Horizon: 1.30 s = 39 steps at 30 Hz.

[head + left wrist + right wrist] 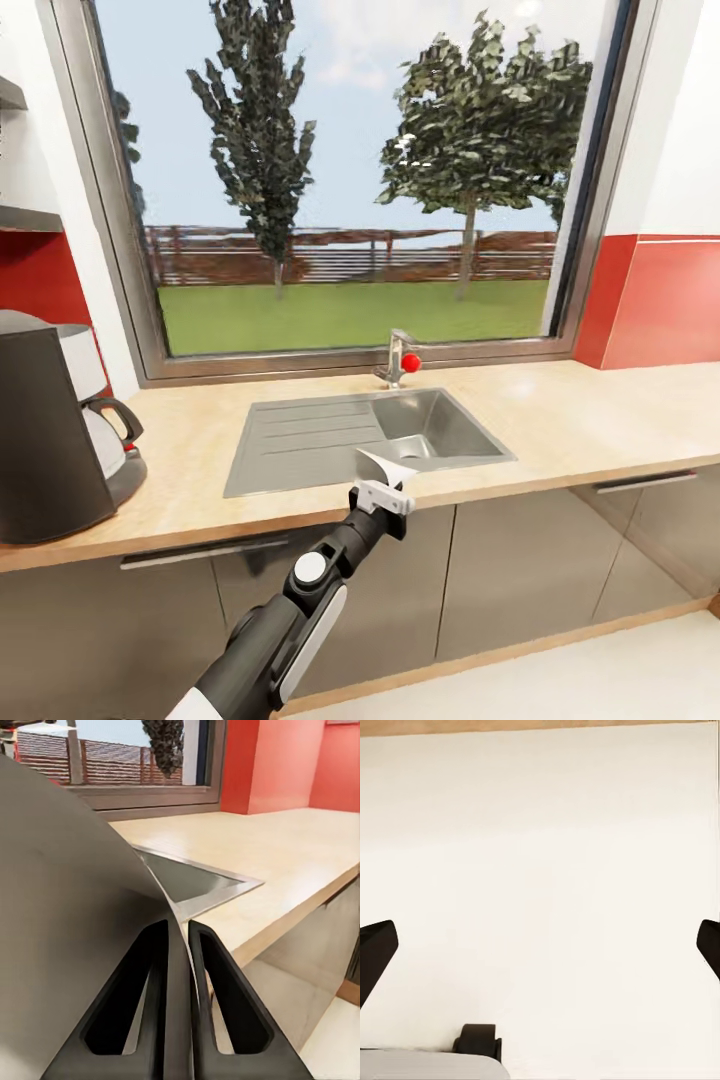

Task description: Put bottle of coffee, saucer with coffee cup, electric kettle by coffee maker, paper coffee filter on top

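The left gripper (383, 487) is clamped on the paper coffee filter (385, 465), holding it in the air at the front edge of the kitchen countertop (560, 420), just in front of the steel sink (440, 425). In the left wrist view the two dark fingers (225, 1005) stand nearly together with the thin sheet pinched by its lower edge between them, the rest of the filter (67, 915) curving up and away; an edge grip of this kind appears chosen to keep the paper spread and free to be laid flat. The coffee maker (40, 430) stands on the countertop well to the sink's left, its flat top bare, so the filter is not yet placed. In the coffee maker, on its sink side, sits a glass jug with a black handle (112, 440), the machine's own carafe. The right gripper (540, 945) is released, its fingertips wide apart over pale floor, apparently parked clear. The arm must carry leftward from the sink.
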Motion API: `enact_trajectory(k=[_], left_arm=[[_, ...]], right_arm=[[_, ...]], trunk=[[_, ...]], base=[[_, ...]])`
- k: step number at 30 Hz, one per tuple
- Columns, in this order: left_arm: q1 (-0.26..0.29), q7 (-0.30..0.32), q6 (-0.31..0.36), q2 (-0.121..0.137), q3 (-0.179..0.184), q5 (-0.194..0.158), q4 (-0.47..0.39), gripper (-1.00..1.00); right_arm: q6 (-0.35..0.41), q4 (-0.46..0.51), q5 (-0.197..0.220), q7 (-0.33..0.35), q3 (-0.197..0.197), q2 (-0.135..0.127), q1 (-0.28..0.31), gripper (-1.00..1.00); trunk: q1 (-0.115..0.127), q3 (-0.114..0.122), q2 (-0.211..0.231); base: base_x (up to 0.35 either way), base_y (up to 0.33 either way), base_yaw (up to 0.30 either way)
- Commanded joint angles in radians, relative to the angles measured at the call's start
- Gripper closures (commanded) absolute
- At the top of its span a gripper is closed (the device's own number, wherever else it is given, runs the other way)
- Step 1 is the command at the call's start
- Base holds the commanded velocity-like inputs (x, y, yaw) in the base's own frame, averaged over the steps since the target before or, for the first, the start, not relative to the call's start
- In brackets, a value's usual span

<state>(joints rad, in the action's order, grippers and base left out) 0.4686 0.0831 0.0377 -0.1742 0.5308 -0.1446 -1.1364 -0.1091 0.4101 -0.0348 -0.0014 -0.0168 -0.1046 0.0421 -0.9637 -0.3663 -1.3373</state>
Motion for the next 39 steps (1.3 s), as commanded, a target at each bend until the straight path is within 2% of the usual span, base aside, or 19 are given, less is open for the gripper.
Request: enact_trajectory(k=[1, 14, 31, 39], left_arm=[[0.001, 0.003, 0.004, 0.000, 0.000, -0.007, 0.000, 1.00], [0.001, 0.003, 0.004, 0.000, 0.000, -0.008, 0.000, 1.00], [0.001, 0.003, 0.004, 0.000, 0.001, -0.007, 0.000, 1.00], [0.001, 0.003, 0.004, 0.000, 0.001, -0.008, 0.000, 1.00]], right_arm=[[-0.003, -0.001, -0.004, 0.000, -0.002, 0.000, 0.000, -1.00], [-0.003, -0.002, -0.004, 0.000, -0.002, 0.000, 0.000, -1.00], [-0.003, -0.002, -0.004, 0.000, -0.002, -0.001, 0.000, -1.00], [-0.004, -0.002, -0.004, -0.002, -0.002, -0.001, 0.000, -1.00]], trunk=[[0.000, -0.001, -0.001], [0.000, -0.001, -0.001], [0.000, -0.001, -0.001], [0.000, -0.001, -0.001]], base=[[0.000, -0.274, 0.177], [0.000, -0.065, 0.237], [0.016, -0.011, 0.031], [0.068, -0.052, 0.212]])
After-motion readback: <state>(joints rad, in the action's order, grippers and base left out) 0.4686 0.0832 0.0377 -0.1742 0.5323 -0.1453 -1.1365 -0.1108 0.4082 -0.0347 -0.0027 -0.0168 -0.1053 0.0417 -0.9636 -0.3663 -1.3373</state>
